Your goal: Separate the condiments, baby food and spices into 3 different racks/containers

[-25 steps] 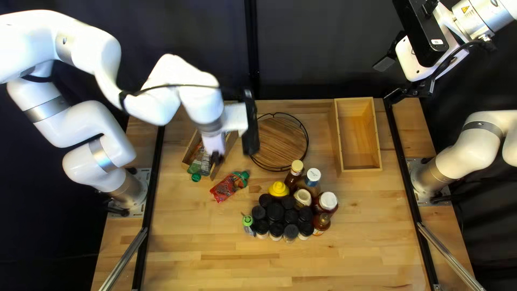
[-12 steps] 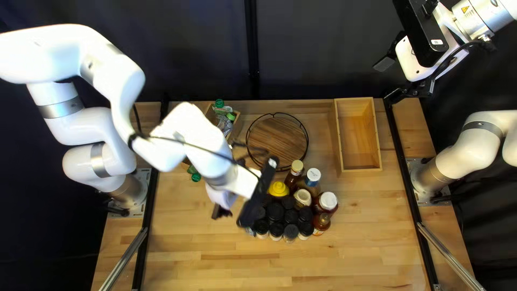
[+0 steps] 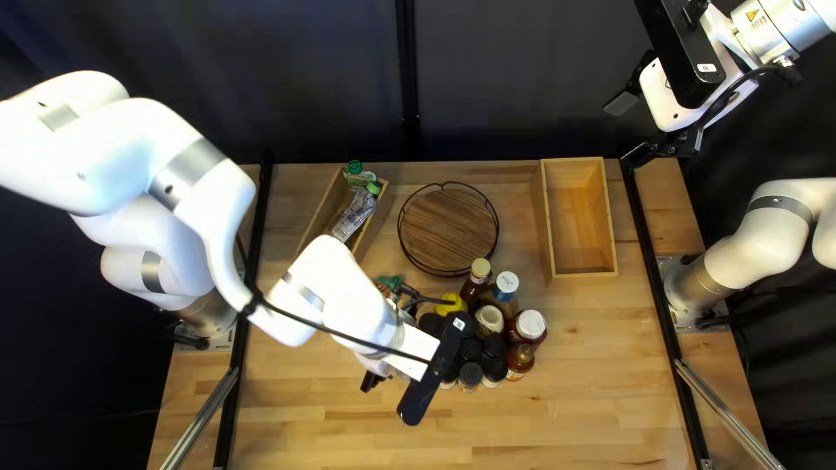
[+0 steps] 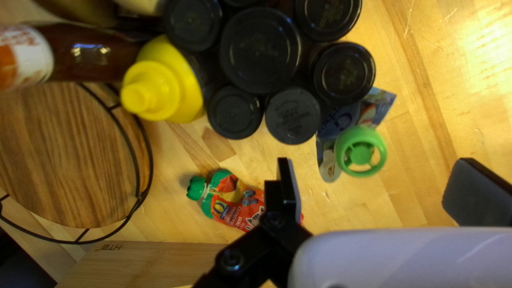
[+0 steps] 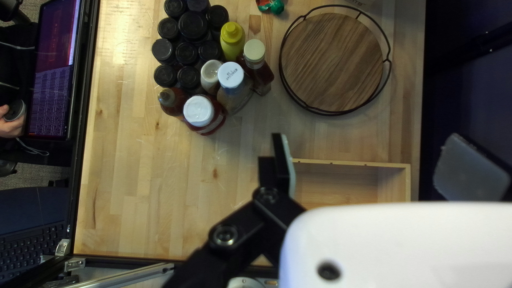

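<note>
Left jaws parted, blue pouch [image 4: 340,121] ahead.

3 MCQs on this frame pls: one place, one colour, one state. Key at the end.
1. Where is the red pouch?
A. On the round tray
B. In the right-hand box
C. On the table

2. What colour are most jar lids?
A. Black
B. White
C. Red

3. What state is the left gripper in?
A. Shut on a jar
B. Open
C. Shut, holding nothing

Key:
1. C: the left wrist view shows it lying on the wood.
2. A: both wrist views show a cluster of black lids.
3. B: its fingers stand wide apart, with nothing gripped.
</note>
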`<state>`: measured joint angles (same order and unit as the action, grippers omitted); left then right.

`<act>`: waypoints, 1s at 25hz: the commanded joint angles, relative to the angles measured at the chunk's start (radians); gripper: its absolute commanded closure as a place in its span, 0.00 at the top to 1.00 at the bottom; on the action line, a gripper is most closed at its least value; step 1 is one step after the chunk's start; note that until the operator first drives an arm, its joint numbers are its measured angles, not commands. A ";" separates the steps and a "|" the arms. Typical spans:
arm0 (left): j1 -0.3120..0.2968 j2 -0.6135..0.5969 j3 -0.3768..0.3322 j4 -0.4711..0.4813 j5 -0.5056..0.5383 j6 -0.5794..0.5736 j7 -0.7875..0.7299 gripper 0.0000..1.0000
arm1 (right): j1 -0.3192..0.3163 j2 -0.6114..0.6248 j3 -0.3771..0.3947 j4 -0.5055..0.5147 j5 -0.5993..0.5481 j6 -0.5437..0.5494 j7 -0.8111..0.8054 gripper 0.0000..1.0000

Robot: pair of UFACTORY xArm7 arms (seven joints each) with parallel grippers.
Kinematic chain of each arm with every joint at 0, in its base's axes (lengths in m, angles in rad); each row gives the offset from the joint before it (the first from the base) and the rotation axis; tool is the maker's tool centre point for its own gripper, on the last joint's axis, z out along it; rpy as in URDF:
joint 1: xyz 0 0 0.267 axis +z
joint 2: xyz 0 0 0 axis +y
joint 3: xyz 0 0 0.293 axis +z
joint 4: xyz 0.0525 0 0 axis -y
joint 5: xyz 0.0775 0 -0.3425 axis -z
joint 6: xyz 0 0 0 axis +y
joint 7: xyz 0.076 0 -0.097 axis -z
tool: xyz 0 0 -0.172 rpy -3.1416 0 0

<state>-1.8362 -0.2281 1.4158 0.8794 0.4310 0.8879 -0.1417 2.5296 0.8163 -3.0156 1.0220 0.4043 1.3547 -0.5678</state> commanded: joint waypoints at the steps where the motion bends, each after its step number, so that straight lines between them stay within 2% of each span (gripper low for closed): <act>1: -0.152 0.046 0.161 -0.002 -0.038 -0.026 0.016 0.07 | 0.000 0.000 0.000 0.000 0.000 0.000 0.000 1.00; 2: -0.184 0.044 0.193 0.000 -0.035 -0.029 0.013 0.00 | 0.000 0.000 0.000 0.000 0.000 0.000 0.000 1.00; 3: -0.234 0.035 0.240 0.006 -0.024 -0.025 0.005 0.00 | 0.000 0.000 0.000 0.000 0.000 0.000 0.000 1.00; 5: -0.259 0.022 0.261 0.012 -0.010 -0.019 -0.001 0.00 | 0.000 0.000 0.000 0.000 0.000 0.000 0.000 1.00; 7: -0.238 0.024 0.239 0.012 -0.016 -0.014 0.007 0.00 | 0.000 0.000 0.000 0.000 0.000 0.000 0.000 1.00; 9: -0.144 0.034 0.139 0.017 -0.040 0.013 0.024 0.00 | 0.000 0.000 0.000 0.000 0.000 0.000 0.000 1.00; 10: -0.065 0.022 0.054 0.030 -0.039 0.050 0.017 0.00 | 0.000 0.000 0.000 0.000 0.000 0.000 0.000 1.00; 12: 0.011 -0.015 -0.038 0.048 -0.008 0.114 -0.022 0.00 | 0.000 0.000 0.000 0.000 0.000 0.000 0.000 1.00; 13: 0.070 -0.051 -0.115 0.063 0.025 0.177 -0.068 0.00 | 0.000 0.000 0.000 0.000 0.000 0.000 0.000 1.00; 14: 0.099 -0.070 -0.154 0.068 0.043 0.209 -0.095 0.00 | 0.000 0.000 0.000 0.000 0.000 0.000 0.000 1.00; 18: 0.294 -0.196 -0.389 0.052 0.161 0.397 -0.301 0.00 | 0.000 0.000 0.000 0.000 0.000 0.000 0.000 1.00; 20: 0.369 -0.237 -0.466 0.038 0.193 0.473 -0.402 0.00 | 0.000 0.000 0.000 0.000 0.000 0.000 0.000 1.00; 22: 0.411 -0.254 -0.505 0.032 0.204 0.518 -0.468 0.00 | 0.000 0.000 0.000 0.000 0.000 0.000 0.000 1.00; 23: 0.451 -0.277 -0.534 0.022 0.217 0.559 -0.516 0.00 | 0.000 0.000 0.000 0.000 0.000 0.000 0.000 1.00; 25: 0.503 -0.302 -0.556 0.007 0.229 0.604 -0.573 0.00 | 0.000 0.000 0.000 0.000 0.000 0.000 0.000 1.00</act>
<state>-1.4089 -0.4856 0.9084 0.9115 0.6345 1.4233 -0.6308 2.5296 0.8163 -3.0156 1.0220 0.4043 1.3547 -0.5678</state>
